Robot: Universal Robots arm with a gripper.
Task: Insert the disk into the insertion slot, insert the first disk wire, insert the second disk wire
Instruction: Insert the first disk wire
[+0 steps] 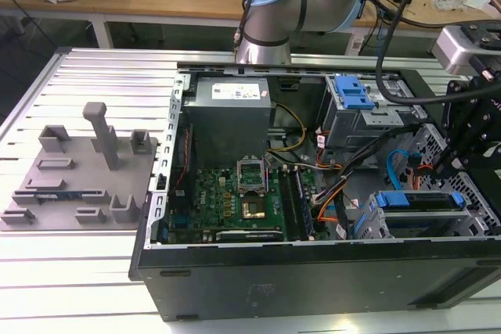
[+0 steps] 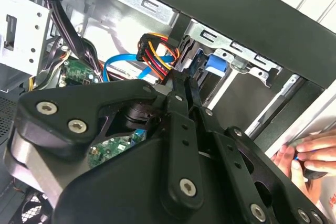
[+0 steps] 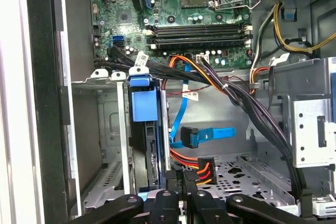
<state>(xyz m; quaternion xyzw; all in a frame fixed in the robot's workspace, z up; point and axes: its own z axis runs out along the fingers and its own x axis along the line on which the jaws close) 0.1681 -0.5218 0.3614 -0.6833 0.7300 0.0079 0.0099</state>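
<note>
Found the fingers [image 2: 178, 99] of the gripper [image 3: 182, 177] drawn tight together, tips hard against the black power plug [image 3: 206, 169] with its red, yellow and orange leads. Could not confirm any edge of that plug nipped between them. Noted the plug near the disk [image 3: 148, 135] yet apart from it. Found the disk, framed in blue, standing inside the insertion slot [image 3: 105, 129], blue end at the cage mouth. Recorded a blue data cable [image 3: 207, 136] close by the power plug, its angled connector unplugged. Noted a thick bundle of black cables [image 3: 252, 119] crossing the bay past the slot mouth, crowding the space beside the fingers. Observed the motherboard [image 3: 199, 30] beyond the cables. In the exterior view, placed the gripper at the exterior view's right, low over the slot, with the taller grey cage [image 1: 352, 98] and its blue latch further in, the power supply [image 1: 229, 111] towards the exterior view's left of that, and the robot arm [image 1: 274, 5] behind the case. Logged a grey fixture plate [image 1: 78, 170] outside the case on the exterior view's left. Noted a person's hand [image 2: 310, 153] beyond the case wall in the second wrist view, well apart from the fingers
</note>
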